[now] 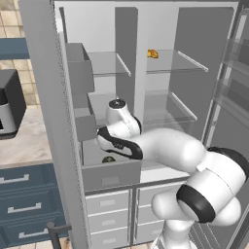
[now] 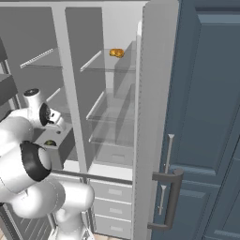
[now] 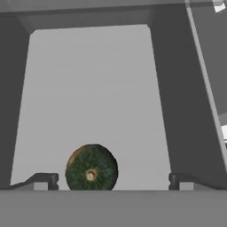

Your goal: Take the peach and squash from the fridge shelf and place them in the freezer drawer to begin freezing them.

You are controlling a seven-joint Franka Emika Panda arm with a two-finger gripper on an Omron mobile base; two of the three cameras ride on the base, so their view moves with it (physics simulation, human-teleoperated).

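While the arm is bent down over the pulled-out freezer drawer (image 1: 111, 174), the squash (image 3: 91, 169) is seen lying on the drawer's grey floor, toward its near end, touching no wall. In the hand view the gripper (image 3: 113, 181) is held above it with the two finger tips spread wide to either side and nothing between them: released and empty. The squash is also picked out as a dark spot inside the drawer in the left base view (image 1: 108, 159) and the right base view (image 2: 49, 142).

The squash half of the task is judged done. The peach is not found in the drawer; no other fruit is seen on the drawer floor. On the upper fridge shelf (image 1: 175, 63), far back, an orange-yellow lumpy item (image 1: 152, 53) is noted; it is the peach. What is left, by this reading: the peach is to be picked up, carried and set down in the drawer.
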